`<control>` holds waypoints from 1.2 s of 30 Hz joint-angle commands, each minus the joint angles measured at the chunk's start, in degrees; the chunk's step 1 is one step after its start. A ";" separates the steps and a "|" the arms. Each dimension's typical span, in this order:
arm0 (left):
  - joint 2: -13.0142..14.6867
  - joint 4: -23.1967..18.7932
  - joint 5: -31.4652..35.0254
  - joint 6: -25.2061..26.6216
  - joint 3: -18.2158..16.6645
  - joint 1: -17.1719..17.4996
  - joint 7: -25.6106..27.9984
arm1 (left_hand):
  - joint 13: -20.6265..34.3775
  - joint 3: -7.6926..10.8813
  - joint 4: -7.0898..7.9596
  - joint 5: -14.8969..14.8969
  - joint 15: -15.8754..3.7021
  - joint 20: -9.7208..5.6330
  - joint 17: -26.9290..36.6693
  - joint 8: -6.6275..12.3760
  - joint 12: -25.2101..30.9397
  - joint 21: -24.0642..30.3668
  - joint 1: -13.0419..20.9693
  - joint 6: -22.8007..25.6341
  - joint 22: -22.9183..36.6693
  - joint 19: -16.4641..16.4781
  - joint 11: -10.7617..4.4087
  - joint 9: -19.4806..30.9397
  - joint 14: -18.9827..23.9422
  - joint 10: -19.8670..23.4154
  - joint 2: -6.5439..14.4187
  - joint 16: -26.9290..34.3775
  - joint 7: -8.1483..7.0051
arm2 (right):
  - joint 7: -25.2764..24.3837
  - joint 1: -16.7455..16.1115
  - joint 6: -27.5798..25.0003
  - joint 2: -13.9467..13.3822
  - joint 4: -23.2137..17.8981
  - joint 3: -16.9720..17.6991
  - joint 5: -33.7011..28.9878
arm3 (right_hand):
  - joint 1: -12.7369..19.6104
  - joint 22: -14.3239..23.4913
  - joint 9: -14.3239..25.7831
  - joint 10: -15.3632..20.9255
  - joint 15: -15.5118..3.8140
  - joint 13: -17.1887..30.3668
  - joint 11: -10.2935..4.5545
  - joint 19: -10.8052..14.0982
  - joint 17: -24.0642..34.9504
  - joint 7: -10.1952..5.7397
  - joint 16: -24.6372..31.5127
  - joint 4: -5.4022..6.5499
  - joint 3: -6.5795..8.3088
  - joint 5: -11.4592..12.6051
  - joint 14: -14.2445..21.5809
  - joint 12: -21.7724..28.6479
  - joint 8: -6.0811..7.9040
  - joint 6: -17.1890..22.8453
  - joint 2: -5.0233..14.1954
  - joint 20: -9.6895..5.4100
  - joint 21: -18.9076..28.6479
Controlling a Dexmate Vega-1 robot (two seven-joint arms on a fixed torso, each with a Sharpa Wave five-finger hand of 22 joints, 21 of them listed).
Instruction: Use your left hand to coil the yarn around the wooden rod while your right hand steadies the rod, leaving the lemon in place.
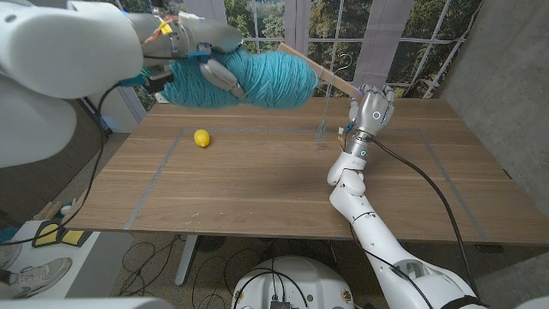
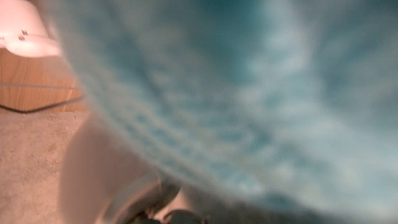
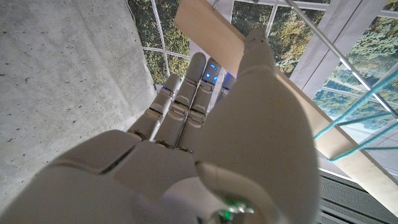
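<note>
A: How was that wrap best done?

B: I judged the left hand (image 1: pixel 206 64) should carry the yarn (image 1: pixel 244 79) in wide circles round the rod (image 1: pixel 330 75), keeping the strand (image 1: pixel 326 116) lightly taut so each turn lay beside the one before. The right hand (image 1: pixel 371 110) had only to hold firm and not let the rod swing.

A: Where was the yarn?

B: Lifted high above the table (image 1: pixel 283 184), a fat teal skein close to the rod's far end, with a thin strand hanging down near the right hand.

A: And the fingers?

B: The left ones curled round the skein, clasping it. The right hand stood upright, thumb pressing the rod against fingers held straight and close together.

A: The lemon (image 1: pixel 202 138)?

B: On the table, below the skein, well apart from both hands.
</note>
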 commanded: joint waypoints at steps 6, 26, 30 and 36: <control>14.25 -3.77 -14.30 9.90 3.17 -10.44 14.35 | 36.13 15.20 14.53 0.21 -11.41 -6.84 14.63 0.24 1.98 1.60 1.59 5.70 3.52 0.08 -4.63 0.19 14.92 2.50 5.94 10.31 -5.19 | 0.00 -3.85 6.20 1.13 -3.32 3.24 -3.46 | 7.52 0.19 -0.08 5.45 -6.08 12.64 -5.15 -0.41 0.29 -2.67 -0.25 0.31 -0.32 0.43 0.51 -0.22 0.27 4.12 8.08 -6.28 0.47; 5.32 -0.29 -4.76 15.15 34.83 -44.04 4.64 | 36.39 15.20 14.59 0.03 -11.28 -6.86 14.94 0.21 2.42 1.83 1.49 5.90 3.49 -0.05 -4.85 0.18 15.01 2.29 5.84 10.62 -5.21 | 0.00 -7.06 13.43 -0.86 -7.17 -0.13 -18.03 | 7.96 0.14 0.03 5.32 -6.16 12.88 -5.50 -0.87 0.68 -3.17 -0.74 0.36 -0.58 0.55 0.65 -0.52 0.09 4.15 8.09 -6.48 0.70; 6.15 0.91 -3.87 17.38 34.33 -43.40 4.60 | 35.97 15.27 14.68 0.02 -11.27 -6.85 15.01 0.21 2.32 1.86 1.42 5.92 3.50 -0.13 -4.79 0.20 14.89 2.41 5.86 10.64 -5.31 | 0.00 -7.64 14.23 -2.01 -8.04 -1.08 -18.50 | 8.08 0.13 -0.01 5.33 -6.17 12.95 -5.60 -0.97 0.78 -3.16 -0.87 0.37 -0.63 0.59 0.66 -0.58 0.00 4.15 8.12 -6.54 0.76; 8.55 3.51 -7.02 18.15 30.83 -38.44 6.80 | 36.01 15.18 14.56 -0.05 -11.31 -6.86 14.75 0.14 2.42 1.72 1.46 5.88 3.28 -0.22 -4.75 0.14 15.06 2.40 5.82 10.63 -5.31 | 0.00 -8.80 16.72 -2.08 -9.59 -1.10 -18.80 | 8.11 0.12 -0.03 5.29 -6.20 12.98 -5.65 -1.13 0.93 -3.10 -1.03 0.48 -0.76 0.62 0.69 -0.72 -0.09 4.15 8.14 -6.69 0.83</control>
